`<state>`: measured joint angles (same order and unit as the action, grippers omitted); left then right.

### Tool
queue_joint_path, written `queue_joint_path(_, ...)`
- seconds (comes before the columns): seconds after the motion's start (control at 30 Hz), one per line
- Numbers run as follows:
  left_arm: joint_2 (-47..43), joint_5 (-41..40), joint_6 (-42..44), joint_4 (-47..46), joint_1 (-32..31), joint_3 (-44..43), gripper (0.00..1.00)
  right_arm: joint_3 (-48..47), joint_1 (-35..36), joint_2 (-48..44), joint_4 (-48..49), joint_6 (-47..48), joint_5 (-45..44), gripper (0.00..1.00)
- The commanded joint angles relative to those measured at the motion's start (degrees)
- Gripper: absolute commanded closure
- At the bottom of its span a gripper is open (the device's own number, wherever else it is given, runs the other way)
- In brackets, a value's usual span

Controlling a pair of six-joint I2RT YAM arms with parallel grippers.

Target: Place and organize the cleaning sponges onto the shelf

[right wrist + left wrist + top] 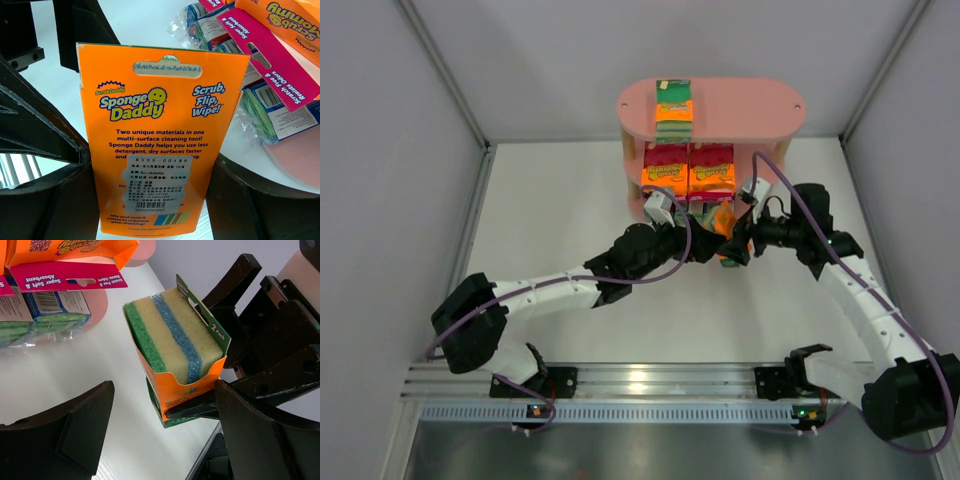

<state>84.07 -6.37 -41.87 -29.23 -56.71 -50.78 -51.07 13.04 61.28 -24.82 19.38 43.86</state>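
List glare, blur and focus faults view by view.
Top external: a bright glare patch on the metal rail, the rest evenly lit. Left wrist: the green-and-orange pack is sharp, the near dark fingers soft. Right wrist: the pack's large print is crisp, small print on the sticker smeared.

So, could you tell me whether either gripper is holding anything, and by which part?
The right gripper holds the orange sponge pack by its lower end; the left gripper holds nothing.

Sponge pack [160, 125]: glossy card sleeve, porous foam inside; table [75, 385] matt white.
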Motion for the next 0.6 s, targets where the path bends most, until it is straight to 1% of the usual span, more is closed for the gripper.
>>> queue_joint_path(0.0, 0.13, 1.45, -0.06, -5.75, -0.95, -3.0, 0.12, 0.09, 2.25, -0.19, 3.9, -0.31, 1.32, 0.65)
queue_joint_path(0.3, 0.3, 2.59, -0.5, -6.98, -0.95, -2.83, 0.17, 0.62, 2.78, -0.46, 4.08, 0.05, 0.53, 0.64)
queue_joint_path(0.37, 0.91, 2.68, -0.76, -6.98, -0.95, -3.18, 0.2, 0.62, 3.13, -0.81, 4.16, -0.13, 0.53, 0.63)
queue_joint_path(0.4, 1.53, 2.68, -0.85, -6.98, -0.86, -3.44, 0.24, 0.62, 3.13, -0.89, 4.16, -0.22, 0.62, 0.63)
queue_joint_path(0.47, 1.97, 2.33, -1.02, -6.89, -0.95, -3.71, 0.29, 0.8, 3.31, -1.42, 4.51, -0.48, 0.97, 0.62)
queue_joint_path(0.5, 2.49, 2.07, -1.02, -6.98, -0.95, -3.79, 0.34, 0.88, 3.31, -1.6, 4.6, -0.65, 1.14, 0.62)
queue_joint_path(0.57, 2.85, 1.54, -0.94, -6.98, -0.95, -3.97, 0.39, 1.32, 3.4, -1.95, 4.87, -0.92, 1.49, 0.61)
